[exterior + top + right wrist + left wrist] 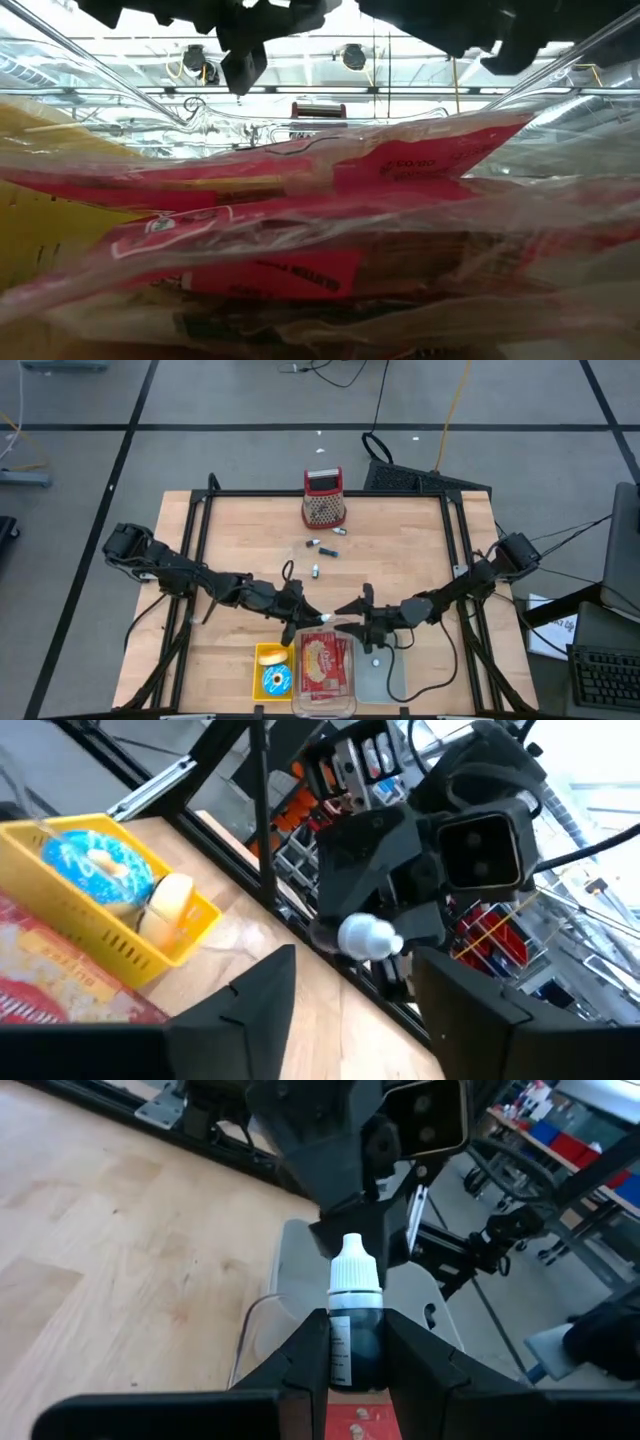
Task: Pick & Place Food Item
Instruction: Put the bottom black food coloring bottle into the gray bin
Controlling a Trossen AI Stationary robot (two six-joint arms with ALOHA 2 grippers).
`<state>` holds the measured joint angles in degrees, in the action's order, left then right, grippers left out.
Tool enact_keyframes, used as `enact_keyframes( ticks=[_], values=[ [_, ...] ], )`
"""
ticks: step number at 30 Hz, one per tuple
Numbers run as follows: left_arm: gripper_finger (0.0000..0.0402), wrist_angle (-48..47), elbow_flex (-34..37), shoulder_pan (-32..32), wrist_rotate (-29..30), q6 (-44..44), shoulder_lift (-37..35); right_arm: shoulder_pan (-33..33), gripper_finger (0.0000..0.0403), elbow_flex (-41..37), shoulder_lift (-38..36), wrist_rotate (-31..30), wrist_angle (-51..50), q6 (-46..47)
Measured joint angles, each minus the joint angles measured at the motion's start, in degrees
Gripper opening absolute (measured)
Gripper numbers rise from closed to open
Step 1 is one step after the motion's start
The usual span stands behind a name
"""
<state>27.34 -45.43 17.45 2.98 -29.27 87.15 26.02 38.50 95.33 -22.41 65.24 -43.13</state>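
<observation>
Even, bright overhead light falls on the pale wooden desk (250,540) in the high view, with only soft, short shadows under the arms. In the low view the crinkled clear plastic bag with red print (330,240) fills the frame, blurred and streaked with glare, against bright ceiling lights. The left wrist view shows the small dark dropper bottle with a white cap (355,1320) sharp, while the room behind is soft.

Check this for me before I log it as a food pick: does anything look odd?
Yes. The left gripper is shut on a small dropper bottle, not food, held above the clear bin. The doughnut lies untouched in the yellow basket. The right gripper is open, facing the bottle.
</observation>
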Motion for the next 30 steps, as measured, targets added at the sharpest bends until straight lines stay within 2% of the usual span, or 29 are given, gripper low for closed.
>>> enact_keyframes(
  ticks=[7,14,19,30],
  values=[
    [0.0079,-0.1,0.0,0.0,-1.5,-1.6,0.0,-0.4,0.0216,0.7,0.0,0.1,-1.0,-0.3],
    [0.0079,0.0,-2.9,0.2,-2.5,-2.8,3.7,-0.6,0.0207,0.7,0.0,0.2,-1.7,0.4],
    [0.0079,-0.8,-7.5,-0.8,-8.2,-2.6,7.6,-0.5,0.0206,0.8,0.0,1.2,-3.3,0.5],
    [0.0079,-7.0,-9.3,-3.1,-10.5,-3.5,7.4,1.5,0.0188,0.8,-0.1,0.1,-3.6,-1.2]
  ],
)
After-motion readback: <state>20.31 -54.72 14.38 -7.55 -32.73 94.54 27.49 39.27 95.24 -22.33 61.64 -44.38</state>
